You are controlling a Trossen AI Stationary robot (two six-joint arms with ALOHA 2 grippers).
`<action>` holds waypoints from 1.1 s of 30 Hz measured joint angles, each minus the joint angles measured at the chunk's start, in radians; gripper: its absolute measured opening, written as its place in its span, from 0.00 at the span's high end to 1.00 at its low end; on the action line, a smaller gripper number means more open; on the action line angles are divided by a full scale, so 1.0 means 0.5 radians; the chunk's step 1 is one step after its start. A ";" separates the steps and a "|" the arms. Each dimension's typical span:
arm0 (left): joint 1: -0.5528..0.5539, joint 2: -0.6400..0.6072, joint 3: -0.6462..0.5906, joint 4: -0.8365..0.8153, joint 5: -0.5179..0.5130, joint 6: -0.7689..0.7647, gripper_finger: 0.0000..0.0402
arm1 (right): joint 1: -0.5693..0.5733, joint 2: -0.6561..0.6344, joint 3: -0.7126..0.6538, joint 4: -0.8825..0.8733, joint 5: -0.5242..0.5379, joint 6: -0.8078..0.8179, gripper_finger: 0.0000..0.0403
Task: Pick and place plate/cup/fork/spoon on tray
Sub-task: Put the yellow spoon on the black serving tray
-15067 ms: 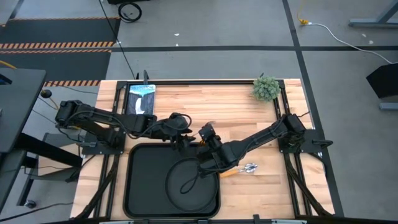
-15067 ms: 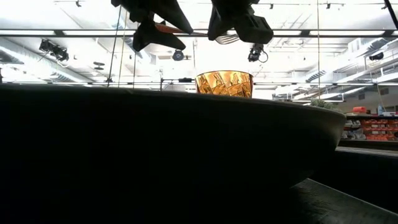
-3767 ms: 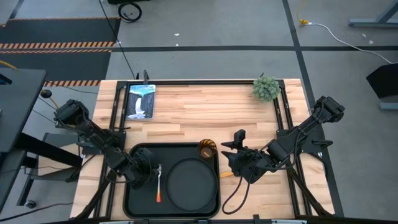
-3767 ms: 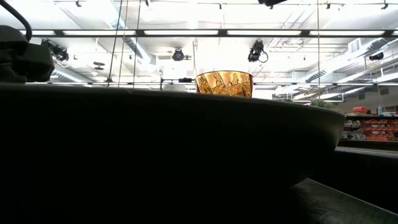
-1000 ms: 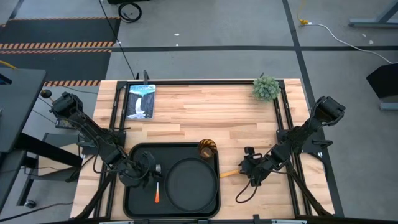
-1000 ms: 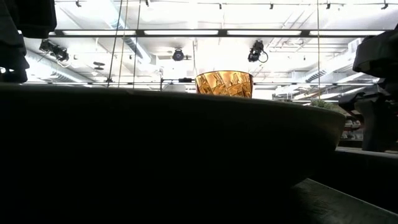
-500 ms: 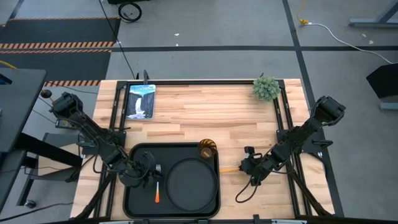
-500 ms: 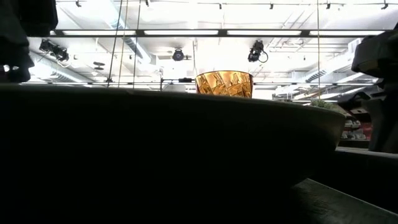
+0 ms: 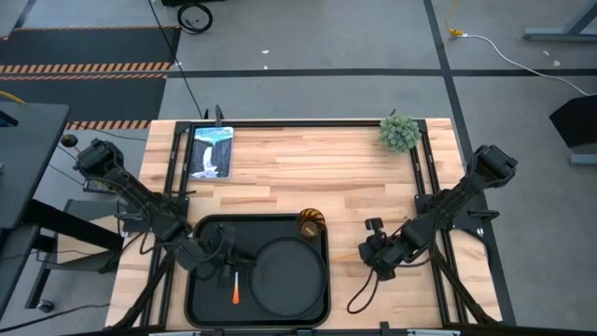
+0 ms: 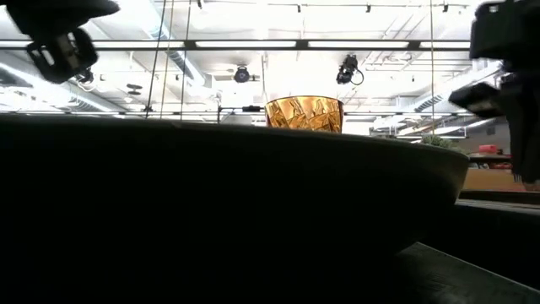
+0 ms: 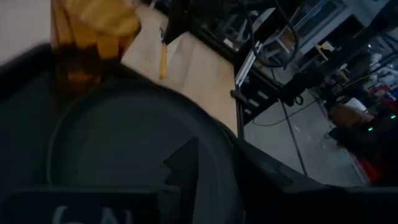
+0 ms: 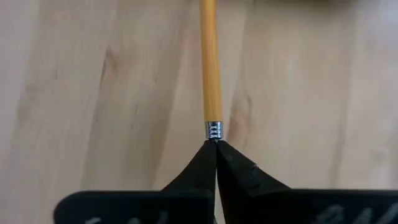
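The black tray (image 9: 201, 280) holds the round black plate (image 9: 289, 273), the amber cup (image 9: 311, 225) at its far right corner, and the orange-handled fork (image 9: 236, 285) lying flat left of the plate. My left gripper (image 9: 229, 266) hovers open and empty over the tray, by the fork's tines and the plate's left rim. My right gripper (image 9: 375, 254) is on the wood right of the tray, shut on the spoon (image 12: 210, 62). The spoon's bowl is hidden by the fingers. In the low view the cup (image 10: 304, 112) rises behind the plate's rim (image 10: 253, 169). My right gripper pinches the spoon between its two shut fingertips (image 12: 202, 163), right where the silver neck (image 12: 213, 130) leaves the orange handle. The handle (image 9: 352, 253) sticks straight out past the tips toward the tray, along the fingers. I cannot tell whether it is clear of the wood.
A picture card (image 9: 211, 151) lies at the table's far left and a small green plant (image 9: 399, 132) at the far right. Bare wood (image 9: 308, 177) lies between them and the tray. A black cable (image 9: 359, 297) loops below my right gripper.
My left gripper has moved toward the table's right, from the tray's left part to the fork's tines and the plate's rim. My right gripper has risen a little with the spoon, whose handle has drawn slightly away from the tray.
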 joint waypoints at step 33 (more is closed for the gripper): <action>0.174 0.424 0.546 0.104 -0.295 1.436 0.51 | -0.081 -0.002 0.843 -0.146 0.409 -0.574 0.99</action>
